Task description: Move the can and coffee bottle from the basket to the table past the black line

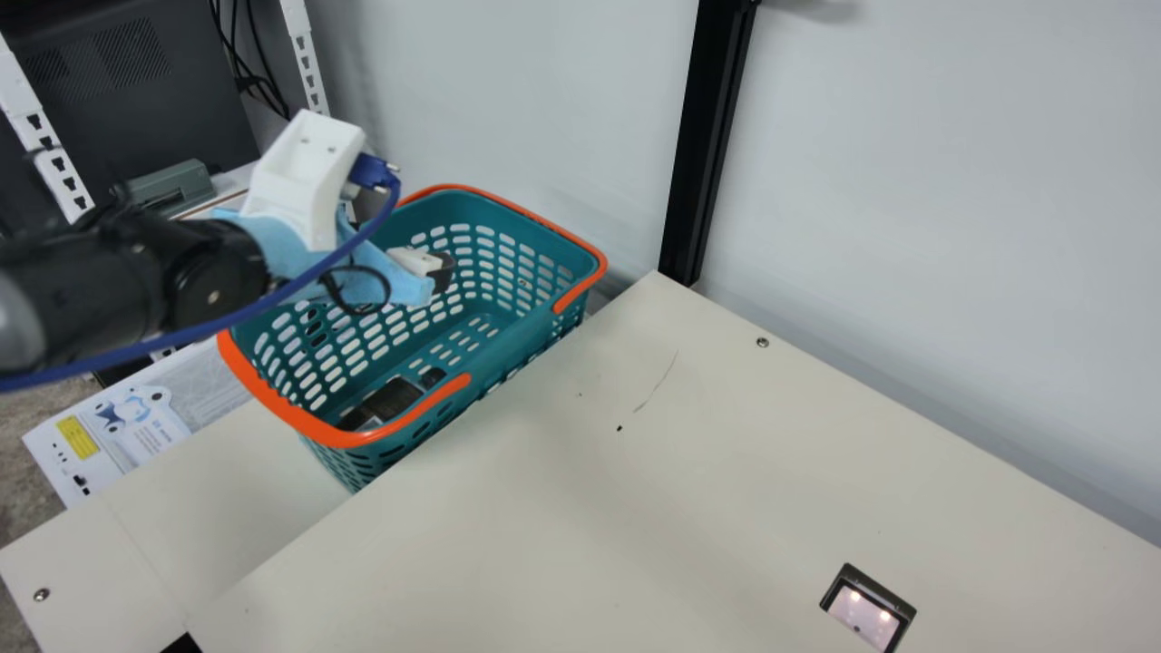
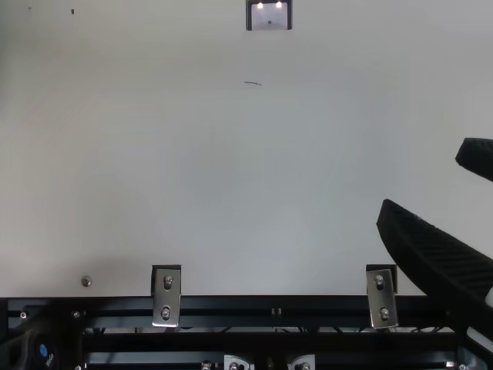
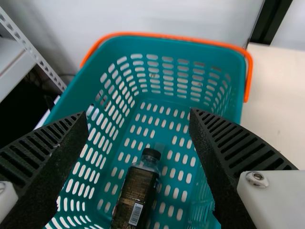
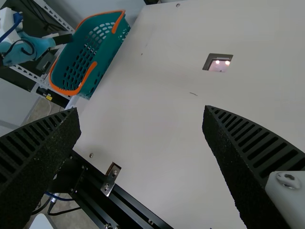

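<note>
My left gripper (image 1: pixel 442 270) is over the teal basket (image 1: pixel 508 213) in the main view. In the left wrist view that gripper (image 3: pixel 138 114) stands open, nothing between its fingertips. The coffee bottle (image 3: pixel 135 195), dark with a black cap, lies on the basket floor below it; in the main view the bottle (image 1: pixel 392 399) is partly behind the orange-edged near rim. No can can be made out. My right gripper (image 2: pixel 422 173) is at the right edge of the top view; in the right wrist view the gripper (image 4: pixel 142 112) is open over bare table, holding nothing.
The basket stands against the edge of the cream table (image 1: pixel 580 508), with orange handles along its rim. A small framed opening (image 1: pixel 866 609) is set in the tabletop. A black post (image 1: pixel 709 136) rises behind, and a slotted white rack (image 1: pixel 45 136) stands at the left.
</note>
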You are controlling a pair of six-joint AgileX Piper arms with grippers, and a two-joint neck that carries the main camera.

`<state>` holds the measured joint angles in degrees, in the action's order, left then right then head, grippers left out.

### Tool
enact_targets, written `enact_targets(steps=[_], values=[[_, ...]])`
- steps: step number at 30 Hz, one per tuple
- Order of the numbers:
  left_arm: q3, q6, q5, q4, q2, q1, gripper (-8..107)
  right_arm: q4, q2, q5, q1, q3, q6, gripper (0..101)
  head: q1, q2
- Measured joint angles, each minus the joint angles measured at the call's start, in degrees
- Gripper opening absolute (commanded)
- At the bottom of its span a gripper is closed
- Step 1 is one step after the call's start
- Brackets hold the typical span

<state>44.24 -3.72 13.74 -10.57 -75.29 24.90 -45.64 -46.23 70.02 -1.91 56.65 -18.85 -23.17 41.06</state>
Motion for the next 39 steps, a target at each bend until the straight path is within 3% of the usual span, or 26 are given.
enact_targets(steps=[9,17,26,39], values=[[12.16,7.90,10.80,5.97,-10.41,2.30,90,0.00,0.00,0.00,0.00,0.00,0.00,101,0.00,0.00],[20.87,15.37,17.15,10.01,-18.63,4.51,90,0.00,0.00,0.00,0.00,0.00,0.00,101,0.00,0.00],[26.36,24.70,20.82,13.01,-27.69,6.65,90,0.00,0.00,0.00,0.00,0.00,0.00,101,0.00,0.00],[30.03,35.12,23.47,16.84,-38.75,6.96,90,0.00,0.00,0.00,0.00,0.00,0.00,101,0.00,0.00]])
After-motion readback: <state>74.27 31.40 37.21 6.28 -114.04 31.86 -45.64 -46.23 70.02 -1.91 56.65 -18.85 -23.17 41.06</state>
